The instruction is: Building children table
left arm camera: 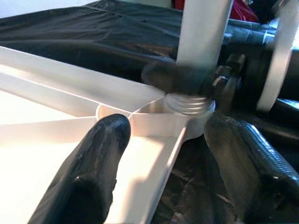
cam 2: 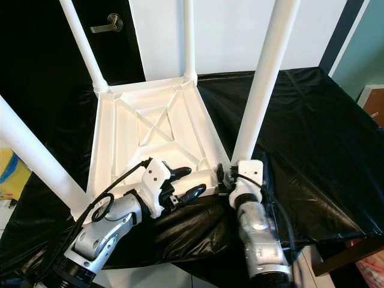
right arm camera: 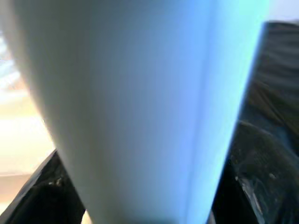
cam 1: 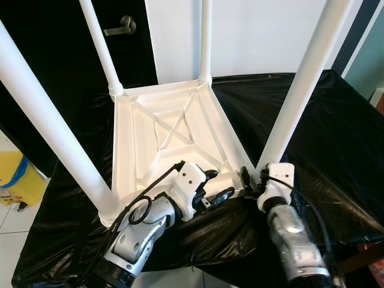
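Right gripper [cam 1: 253, 177] apparently clamps leg [cam 1: 300, 90]; tabletop [cam 1: 174, 135] edge beside.

Beyond your end effectors you see a dark door [cam 1: 72, 66] with 1 metal lever handle [cam 1: 122, 26] and a white wall [cam 1: 264, 36]. Black plastic sheeting [cam 1: 336, 132] covers the surface beneath them; yellow packaging [cam 1: 15, 174] lies on the tiled floor [cam 1: 9, 216].

White wall [cam 1: 252, 36], dark door [cam 1: 54, 54] with lever handle [cam 1: 122, 26], tiled floor [cam 1: 9, 225]

Four upright legs [cam 1: 303, 84] around tabletop [cam 1: 174, 135]
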`<state>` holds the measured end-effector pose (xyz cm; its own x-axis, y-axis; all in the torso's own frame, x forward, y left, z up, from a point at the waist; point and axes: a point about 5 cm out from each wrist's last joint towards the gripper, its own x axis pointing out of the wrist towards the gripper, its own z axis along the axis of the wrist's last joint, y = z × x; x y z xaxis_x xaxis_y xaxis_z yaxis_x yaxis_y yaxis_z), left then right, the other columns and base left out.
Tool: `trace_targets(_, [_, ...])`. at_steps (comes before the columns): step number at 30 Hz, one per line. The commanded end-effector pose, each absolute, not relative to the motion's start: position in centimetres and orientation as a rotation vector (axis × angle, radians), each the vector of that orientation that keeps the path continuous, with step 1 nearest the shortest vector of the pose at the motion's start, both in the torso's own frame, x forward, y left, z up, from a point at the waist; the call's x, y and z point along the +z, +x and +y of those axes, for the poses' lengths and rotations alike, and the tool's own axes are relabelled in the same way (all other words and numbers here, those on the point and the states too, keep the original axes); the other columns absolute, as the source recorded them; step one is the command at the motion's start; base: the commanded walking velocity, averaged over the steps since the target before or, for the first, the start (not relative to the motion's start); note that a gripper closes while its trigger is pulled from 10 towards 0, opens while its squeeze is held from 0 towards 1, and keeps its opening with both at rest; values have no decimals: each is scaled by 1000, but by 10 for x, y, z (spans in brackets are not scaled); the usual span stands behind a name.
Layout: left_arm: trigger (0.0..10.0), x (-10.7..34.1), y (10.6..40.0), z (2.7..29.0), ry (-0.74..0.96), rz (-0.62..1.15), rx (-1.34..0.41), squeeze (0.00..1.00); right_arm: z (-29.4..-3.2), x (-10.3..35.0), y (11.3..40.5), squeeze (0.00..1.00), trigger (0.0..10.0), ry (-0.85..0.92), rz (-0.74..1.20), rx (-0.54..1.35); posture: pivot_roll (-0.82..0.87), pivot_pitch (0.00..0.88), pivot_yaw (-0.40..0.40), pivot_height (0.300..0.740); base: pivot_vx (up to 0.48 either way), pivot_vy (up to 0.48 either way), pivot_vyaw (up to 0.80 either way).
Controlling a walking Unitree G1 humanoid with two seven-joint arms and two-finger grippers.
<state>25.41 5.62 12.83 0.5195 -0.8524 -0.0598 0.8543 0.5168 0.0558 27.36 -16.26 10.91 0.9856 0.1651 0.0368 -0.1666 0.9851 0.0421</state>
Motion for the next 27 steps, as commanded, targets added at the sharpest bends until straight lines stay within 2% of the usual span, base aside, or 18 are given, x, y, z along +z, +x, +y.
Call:
trace_targets(1, [10000,129,251,53,103,28,-1142,0,-164,116,273,0,10000,51,-71,267,-162,0,22,740,0,0,0])
trace_targets(3, [10000,129,251,53,103,28,-1142,0,-164,116,273,0,10000,51,-71,267,-162,0,22,740,0,0,0])
trace_targets(6, [10000,129,252,53,105,27,-1146,0,-170,120,273,0,10000,3,-76,407,-161,0,29,740,0,0,0])
trace_targets(8, [10000,129,252,53,105,27,-1146,0,-170,120,273,0,10000,3,-76,407,-161,0,29,740,0,0,0])
trace_targets(14, [10000,134,258,54,115,17,-1152,0,-179,122,287,0,10000,-168,-27,661,-157,0,50,740,0,0,0])
trace_targets(22, [10000,136,263,52,138,9,-1160,0,-183,121,297,0,10000,-220,3,733,-156,0,49,740,0,0,0])
trace_targets(23, [10000,136,264,51,143,6,-1159,0,-184,121,300,0,1804,-229,12,743,-148,0,42,740,0,0,0])
trace_targets(24, [10000,136,264,51,143,6,-1159,0,-184,121,300,0,1804,-229,12,743,-148,0,42,740,0,0,0])
trace_targets(25, [10000,137,265,51,148,3,-1157,0,-186,120,301,0,0,-231,22,750,-146,0,38,740,0,0,0])
trace_targets(27, [10000,137,265,50,150,1,-1155,0,-187,119,302,0,0,-231,28,759,-145,0,37,740,0,0,0])
